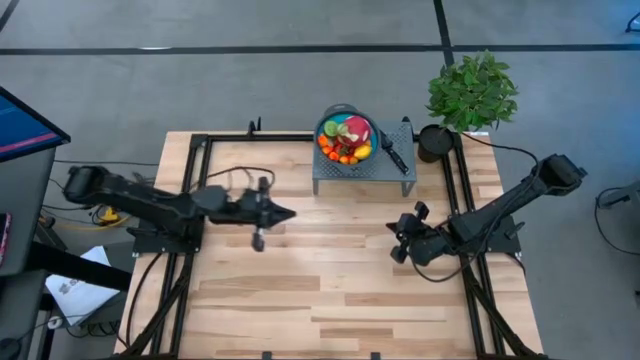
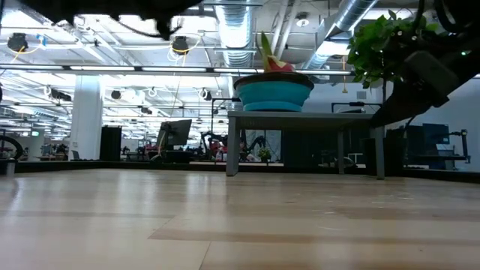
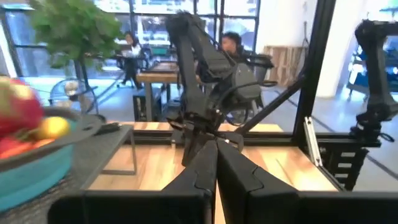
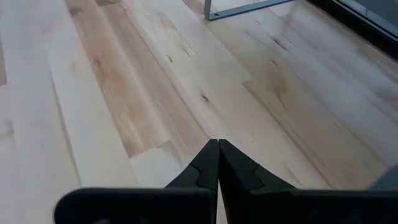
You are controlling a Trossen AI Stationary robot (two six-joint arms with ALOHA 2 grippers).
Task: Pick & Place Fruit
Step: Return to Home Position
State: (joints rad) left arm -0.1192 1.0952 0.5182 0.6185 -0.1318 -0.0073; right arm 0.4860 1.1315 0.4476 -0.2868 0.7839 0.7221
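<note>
Fruit (image 1: 345,142): red-orange-green heap in bowl (image 2: 274,94) | left end effector (image 3: 216,143), right end effector (image 4: 217,143): pressed together

Wooden table (image 1: 330,290): grey stand (image 1: 345,178) on it, beyond left gripper (image 1: 288,213) and right gripper (image 1: 402,238); potted plant (image 1: 470,92) just past the stand.

Overhead looking straight down, low level across table (image 1: 330,270), wrist cameras close, bowl (image 2: 274,94) shared

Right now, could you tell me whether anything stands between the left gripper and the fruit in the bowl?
Nothing visible does. The left gripper, shut, hovers over the table; the fruit lies in the blue bowl on the grey stand, only wood between. The knife lies beside the bowl, off that line.
</note>
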